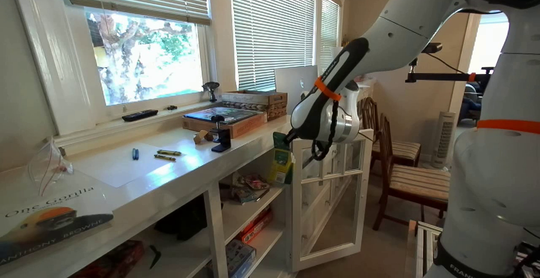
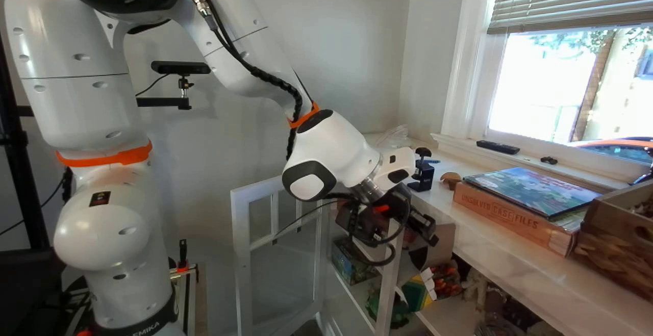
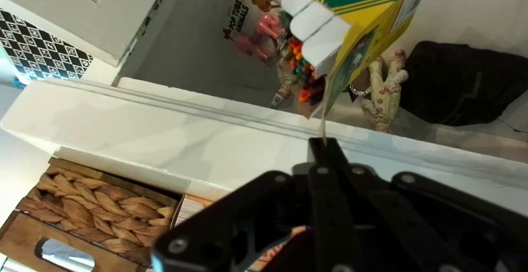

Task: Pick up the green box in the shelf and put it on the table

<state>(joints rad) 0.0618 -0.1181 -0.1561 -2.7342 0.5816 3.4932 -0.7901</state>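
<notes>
The green box (image 1: pixel 282 164) is a green and yellow carton with its lid open and crayons inside. It hangs tilted by its lid flap in front of the shelf (image 1: pixel 214 212), below the countertop edge. It also shows in an exterior view (image 2: pixel 416 292) and large in the wrist view (image 3: pixel 367 20). My gripper (image 3: pixel 324 142) is shut on the thin flap, with its fingertips near the table's front edge. It also shows in both exterior views (image 1: pixel 289 136) (image 2: pixel 432 234). The table (image 1: pixel 249 155) is the white countertop above the shelf.
The white glass-paned door (image 1: pixel 297 214) stands open beside the box. On the table are crayons (image 1: pixel 166 155), a black clamp (image 1: pixel 222 141), a flat game box (image 1: pixel 238 128), a wooden crate (image 1: pixel 276 101) and a book (image 1: pixel 46 219). Toys (image 1: pixel 249 185) fill the shelf.
</notes>
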